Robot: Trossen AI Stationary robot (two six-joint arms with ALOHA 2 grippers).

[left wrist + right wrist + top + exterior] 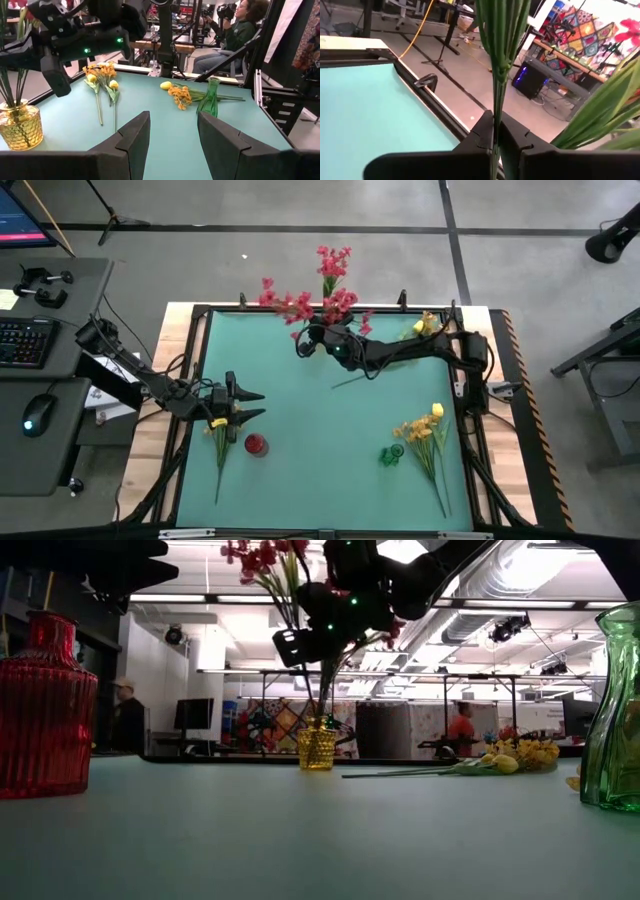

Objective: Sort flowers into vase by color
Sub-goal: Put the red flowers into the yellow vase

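Observation:
A bunch of red-pink flowers (322,302) stands with its stems in a yellow glass vase (317,747) at the table's far edge. My right gripper (496,140) reaches in from the right and is shut on a green stem above that vase. Near the left edge my left gripper (247,405) hovers open with nothing between its fingers. A yellow-budded flower (219,442) lies on the table just below it. A red vase (256,445) and a green vase (390,455) stand near the front. Yellow and orange flowers (424,435) lie at the right. My right gripper pinches one green flower stem (495,117) between its two fingers. The fingers come in roughly level from the table's right and lie across the stem. The stem runs upright through the hold, its leaves above the fingers. Its lower end is in the yellow vase.
A few more yellow flowers (425,326) lie at the far right corner beside my right arm. A loose thin stem (352,381) lies on the mat in front of the yellow vase. People and tables show in the room beyond the table.

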